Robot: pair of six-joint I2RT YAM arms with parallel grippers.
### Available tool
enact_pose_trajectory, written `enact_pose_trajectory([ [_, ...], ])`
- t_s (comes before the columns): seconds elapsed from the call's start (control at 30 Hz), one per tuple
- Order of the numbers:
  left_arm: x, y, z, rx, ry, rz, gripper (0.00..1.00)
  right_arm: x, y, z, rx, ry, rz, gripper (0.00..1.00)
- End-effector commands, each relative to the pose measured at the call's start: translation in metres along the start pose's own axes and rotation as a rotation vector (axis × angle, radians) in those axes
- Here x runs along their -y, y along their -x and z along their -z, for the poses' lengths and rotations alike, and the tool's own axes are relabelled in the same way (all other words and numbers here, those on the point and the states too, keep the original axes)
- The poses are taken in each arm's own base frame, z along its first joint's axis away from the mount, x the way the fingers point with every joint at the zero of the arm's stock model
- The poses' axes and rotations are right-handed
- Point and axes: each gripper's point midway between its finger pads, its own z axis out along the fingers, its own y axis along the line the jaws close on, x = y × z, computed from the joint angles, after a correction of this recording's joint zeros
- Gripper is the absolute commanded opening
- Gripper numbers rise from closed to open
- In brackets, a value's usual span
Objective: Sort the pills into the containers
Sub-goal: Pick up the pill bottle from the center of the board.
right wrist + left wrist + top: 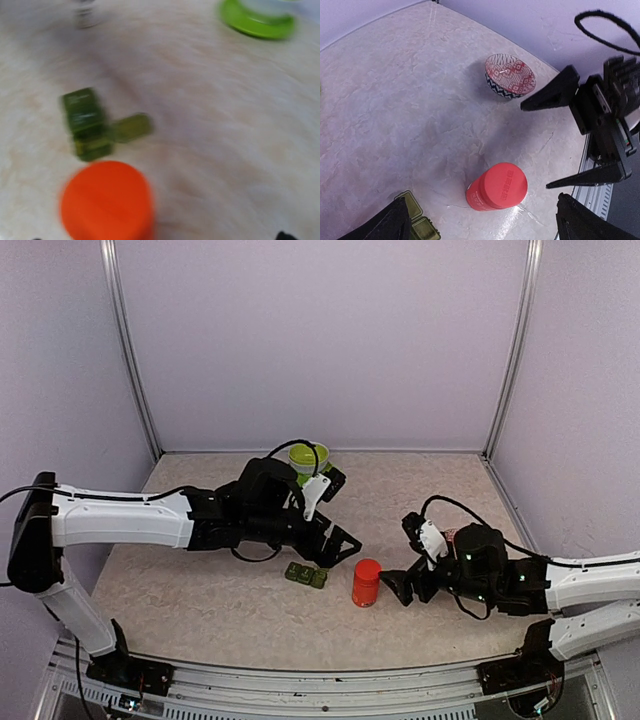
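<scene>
The dark green strip of containers lies on the table just left of the red bottle. In the blurred right wrist view the strip has one lid swung open to its right, and the bottle cap is close below it. My left gripper is open and empty, hovering above the strip and the bottle. In its wrist view the gripper straddles the bottle, with the strip by its left finger. My right gripper is open and empty just right of the bottle. No pills can be made out.
A lime-green bowl on a saucer stands at the back behind my left wrist. A red-and-white patterned bowl stands beyond the bottle, near the right arm. The right gripper shows spread wide in the left wrist view.
</scene>
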Motion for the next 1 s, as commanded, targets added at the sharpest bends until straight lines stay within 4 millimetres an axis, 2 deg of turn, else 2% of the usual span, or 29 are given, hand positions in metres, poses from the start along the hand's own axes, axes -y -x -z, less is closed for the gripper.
enact_pose_trajectory([
  [0.0, 0.010, -0.026, -0.022, -0.123, -0.020, -0.120, 0.99, 0.043, -0.037, 0.020, -0.092, -0.237, -0.136, 1.00],
  [0.07, 0.014, -0.033, -0.032, -0.145, -0.034, -0.140, 0.99, 0.050, -0.038, 0.027, -0.078, -0.271, -0.170, 1.00],
  [0.3, 0.021, -0.040, -0.058, -0.182, -0.062, -0.170, 0.99, 0.075, -0.045, 0.046, -0.020, -0.395, -0.294, 1.00],
  [0.5, 0.023, -0.048, -0.078, -0.238, -0.064, -0.189, 0.94, 0.079, -0.049, 0.047, -0.019, -0.409, -0.286, 1.00],
  [0.97, 0.027, -0.061, -0.090, -0.277, -0.076, -0.202, 0.77, 0.083, -0.058, 0.045, -0.031, -0.434, -0.275, 1.00],
])
